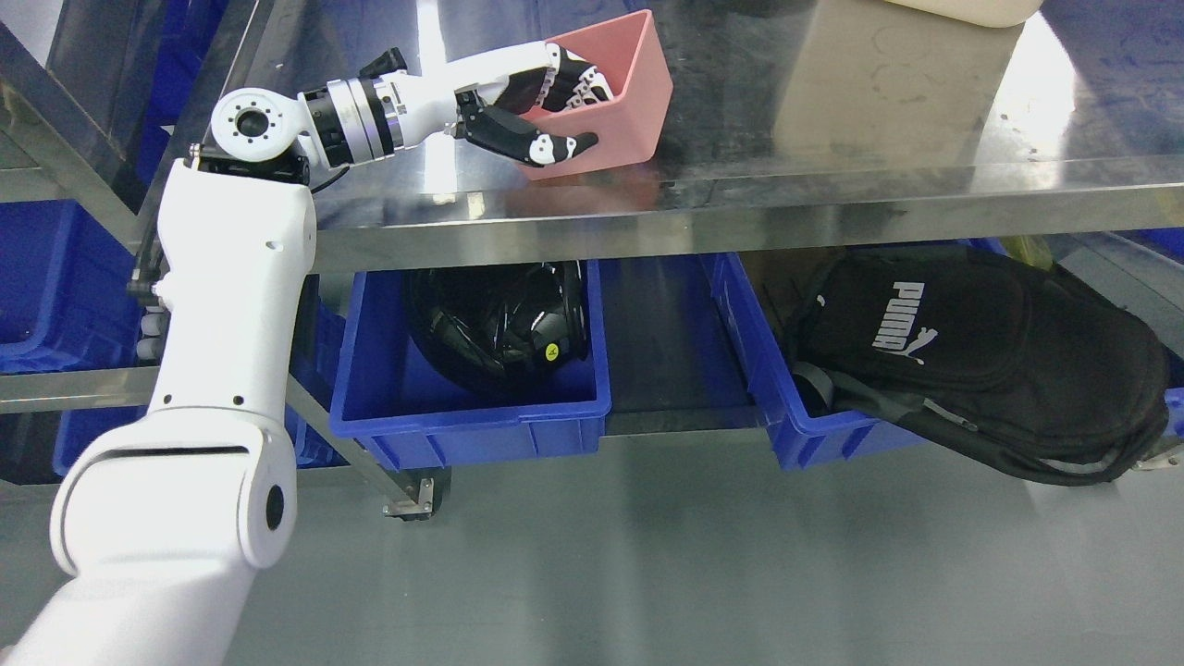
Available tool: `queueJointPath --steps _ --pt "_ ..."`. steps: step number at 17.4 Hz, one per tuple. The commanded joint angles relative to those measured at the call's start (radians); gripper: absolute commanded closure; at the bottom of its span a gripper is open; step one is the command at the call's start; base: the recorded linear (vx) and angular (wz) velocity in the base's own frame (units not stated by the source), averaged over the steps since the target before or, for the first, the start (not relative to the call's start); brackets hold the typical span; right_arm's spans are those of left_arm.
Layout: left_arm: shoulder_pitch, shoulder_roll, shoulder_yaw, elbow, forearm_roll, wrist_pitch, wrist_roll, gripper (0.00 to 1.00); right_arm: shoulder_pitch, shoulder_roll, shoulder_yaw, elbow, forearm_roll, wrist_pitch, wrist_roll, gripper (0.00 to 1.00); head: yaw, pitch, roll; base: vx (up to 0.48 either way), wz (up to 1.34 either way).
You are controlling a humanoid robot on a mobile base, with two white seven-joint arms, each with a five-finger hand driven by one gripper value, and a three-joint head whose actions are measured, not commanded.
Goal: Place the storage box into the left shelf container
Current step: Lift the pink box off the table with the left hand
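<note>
A pink storage box (pixel 629 88) rests on the steel table top (pixel 832 111), tilted a little. My left hand (pixel 555 116) grips its near-left wall: several fingers reach inside the box and the thumb (pixel 536 141) presses on the outside. My left arm rises from the lower left of the picture. Below the table top, a blue container (pixel 462 407) on the left of the shelf holds a black helmet (pixel 499 319). My right arm is out of view.
A second blue container (pixel 786 407) on the right of the shelf holds a black Puma backpack (pixel 980 351) that spills over its rim. More blue bins (pixel 46 287) stand at far left. A beige object (pixel 971 9) sits at the table's back edge.
</note>
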Motion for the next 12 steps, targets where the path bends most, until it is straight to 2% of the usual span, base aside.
queueJointPath --steps 1,5,8,10,12 --pt "0.012 0.008 0.141 0.0 0.276 0.062 0.011 1.0 0.009 -0.017 -0.005 -0.017 0.002 -0.001 0.0 0.0 0.0 0.0 0.0 -0.007 -0.04" --pt "0.055 0.008 0.135 -0.123 0.508 0.107 0.013 1.0 0.009 -0.017 -0.005 -0.017 0.002 -0.001 0.0 0.0 0.0 0.0 0.0 -0.003 -0.05" --pt "0.16 0.008 0.089 -0.323 0.628 0.107 0.049 1.0 0.009 -0.017 -0.005 -0.017 0.002 -0.001 0.0 0.0 0.0 0.0 0.0 0.001 0.01" --pt "0.28 0.008 0.01 -0.504 0.702 0.091 0.184 1.0 0.009 -0.017 -0.005 -0.017 0.002 -0.001 0.0 0.0 0.0 0.0 0.0 0.004 0.04" --pt "0.425 0.008 -0.122 -0.682 0.73 0.007 0.36 1.0 0.009 -0.017 -0.005 -0.017 0.002 -0.001 0.0 0.0 0.0 0.0 0.0 0.004 0.05"
